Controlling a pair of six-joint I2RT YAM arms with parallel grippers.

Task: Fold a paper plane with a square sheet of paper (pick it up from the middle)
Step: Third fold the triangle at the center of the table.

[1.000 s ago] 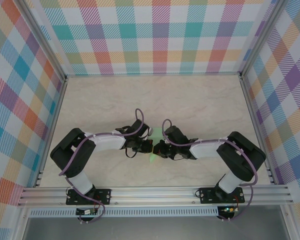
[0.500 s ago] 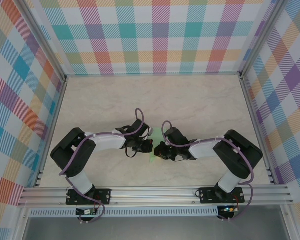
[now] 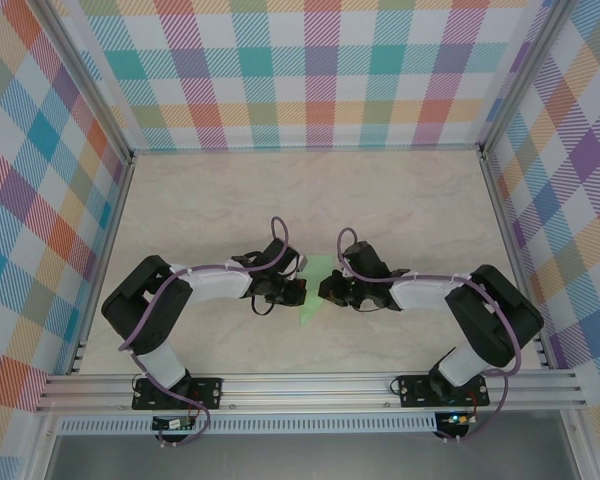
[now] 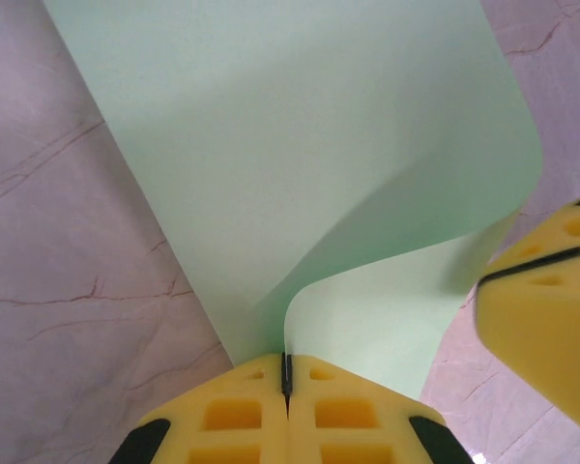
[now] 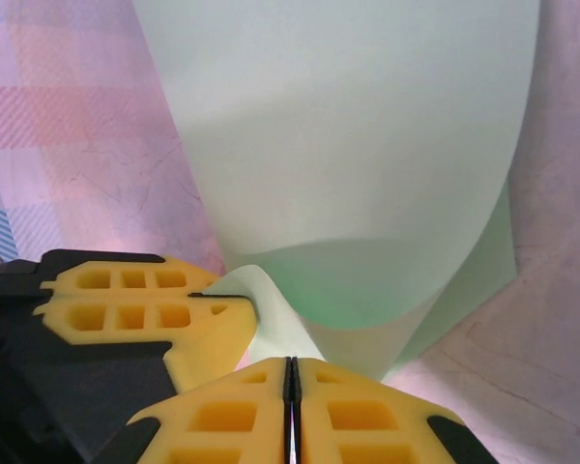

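At the bottom of the left wrist view my left gripper is clamped tight on the near edge of the square sheet of paper. My right gripper holds nothing, bottom centre of its own view. I judge that my left gripper's hold bows the sheet up off the table into a loop for folding. Its far edge runs off the top of both frames. From above, at centre frame, my wrists cover most of it, so I cannot tell whether the corners line up.
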